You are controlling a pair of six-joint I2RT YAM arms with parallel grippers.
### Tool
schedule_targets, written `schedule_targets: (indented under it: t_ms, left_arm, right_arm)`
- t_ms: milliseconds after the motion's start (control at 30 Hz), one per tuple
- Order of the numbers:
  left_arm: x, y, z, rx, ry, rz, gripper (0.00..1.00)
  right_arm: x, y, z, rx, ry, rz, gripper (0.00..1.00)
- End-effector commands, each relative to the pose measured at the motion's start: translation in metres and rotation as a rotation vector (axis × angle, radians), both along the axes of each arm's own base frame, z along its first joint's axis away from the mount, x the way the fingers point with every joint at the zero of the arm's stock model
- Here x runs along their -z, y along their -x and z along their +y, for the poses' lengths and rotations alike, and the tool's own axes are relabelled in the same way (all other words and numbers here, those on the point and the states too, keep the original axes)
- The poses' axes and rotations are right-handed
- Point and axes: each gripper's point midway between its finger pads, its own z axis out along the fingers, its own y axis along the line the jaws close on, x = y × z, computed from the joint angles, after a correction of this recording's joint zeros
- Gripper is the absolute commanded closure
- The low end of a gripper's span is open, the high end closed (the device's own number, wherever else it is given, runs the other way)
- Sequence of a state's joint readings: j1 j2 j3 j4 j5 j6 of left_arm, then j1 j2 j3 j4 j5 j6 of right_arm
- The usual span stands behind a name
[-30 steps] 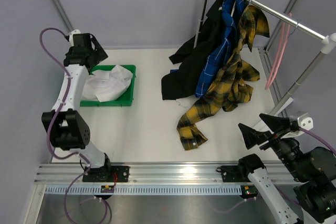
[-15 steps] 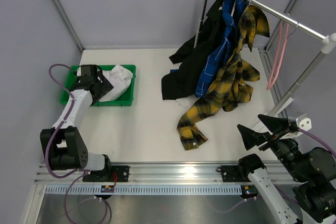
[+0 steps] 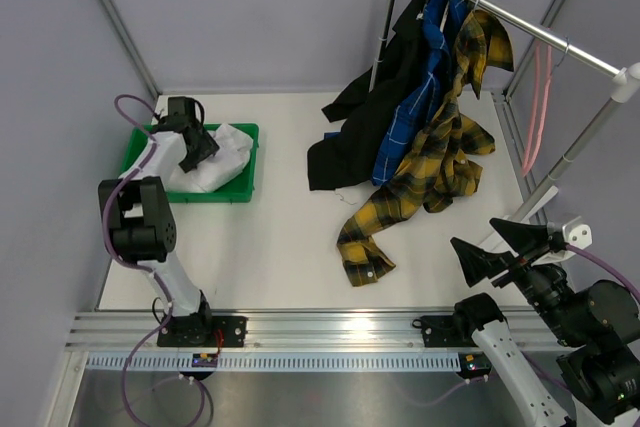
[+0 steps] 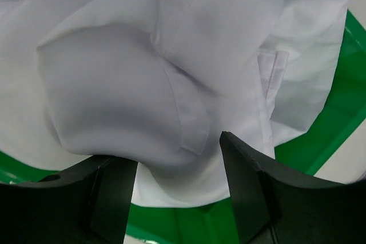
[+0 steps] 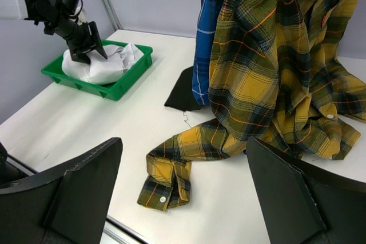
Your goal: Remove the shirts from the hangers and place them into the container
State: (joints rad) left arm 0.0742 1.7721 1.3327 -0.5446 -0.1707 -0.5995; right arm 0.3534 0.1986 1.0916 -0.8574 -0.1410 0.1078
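Over at the green container (image 3: pixel 230 194), the left gripper (image 3: pixel 200 152) sits low in the white shirt (image 3: pixel 228 152) heaped there, jaws parted astride a fold, while the right gripper (image 5: pixel 184 141) hangs wide open and empty by the yellow plaid shirt (image 5: pixel 269 84).

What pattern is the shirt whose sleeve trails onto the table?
The shirt is yellow-and-black plaid with thin orange lines; clearest in the right wrist view.
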Motion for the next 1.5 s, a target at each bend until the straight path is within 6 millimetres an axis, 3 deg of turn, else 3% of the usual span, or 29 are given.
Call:
schedule_targets:
  t_ms: [0,33,133,167,267,367,467,667,833,933,967,1033,1067,1167,1200,1267,1300,1467]
  left_arm:
    - [0.005,-0.024,0.008,0.013,-0.028,0.004,0.37]
    - [0.024,-0.024,0.008,0.021,-0.027,0.051,0.37]
    - [0.045,-0.026,0.008,0.029,-0.008,0.107,0.37]
    - [0.061,-0.023,0.007,0.031,0.004,0.149,0.37]
    - [0.077,-0.017,0.005,0.032,0.038,0.189,0.36]
    - [0.074,-0.014,0.006,0.03,0.046,0.193,0.33]
    - [0.047,-0.016,0.006,0.037,0.037,0.147,0.24]
    - [-0.041,-0.018,0.004,0.069,0.02,-0.021,0.1]
    - [-0.107,0.001,0.001,0.1,-0.009,-0.147,0.03]
    - [-0.126,0.014,-0.004,0.139,-0.009,-0.18,0.01]
    - [-0.141,0.021,-0.006,0.148,-0.015,-0.211,0.01]
    - [-0.149,0.035,-0.009,0.172,-0.019,-0.221,0.01]
    - [-0.169,0.046,-0.01,0.178,-0.033,-0.275,0.01]
    - [-0.187,0.07,-0.013,0.2,-0.056,-0.331,0.01]
    - [-0.209,0.085,-0.016,0.211,-0.069,-0.403,0.01]
    - [-0.217,0.102,-0.019,0.241,-0.086,-0.443,0.01]
    - [-0.236,0.12,-0.022,0.254,-0.114,-0.511,0.01]
    - [-0.264,0.174,-0.025,0.257,-0.197,-0.668,0.01]
  right_arm:
    - [-0.001,-0.006,0.005,-0.023,0.027,-0.008,0.0]
    - [-0.001,-0.007,0.005,-0.023,0.028,-0.006,0.01]
    - [-0.001,-0.008,0.005,-0.022,0.029,-0.003,0.01]
    - [-0.001,-0.008,0.005,-0.022,0.03,0.001,0.01]
    - [-0.001,-0.008,0.004,-0.017,0.03,0.0,0.01]
    - [-0.002,-0.007,0.005,-0.019,0.026,-0.002,0.01]
    - [-0.004,-0.005,0.005,-0.023,0.022,-0.005,0.01]
    - [-0.009,0.001,0.004,-0.028,0.007,-0.02,0.01]
    - [-0.01,0.002,0.004,-0.028,0.001,-0.019,0.0]
    - [-0.009,0.001,0.003,-0.024,0.003,-0.012,0.0]
    - [-0.009,0.0,0.003,-0.021,0.003,-0.008,0.01]
    - [-0.009,-0.001,0.002,-0.012,-0.004,-0.003,0.0]
    - [-0.009,-0.002,0.001,-0.004,-0.005,0.005,0.0]
    - [-0.009,-0.004,0.0,0.006,-0.002,0.012,0.01]
    - [-0.01,-0.005,0.0,0.009,-0.003,0.014,0.01]
    - [-0.011,-0.007,0.0,0.011,-0.003,0.018,0.01]
    - [-0.012,-0.007,0.0,0.011,-0.002,0.017,0.01]
    - [-0.02,-0.013,-0.007,0.061,-0.006,0.012,0.0]
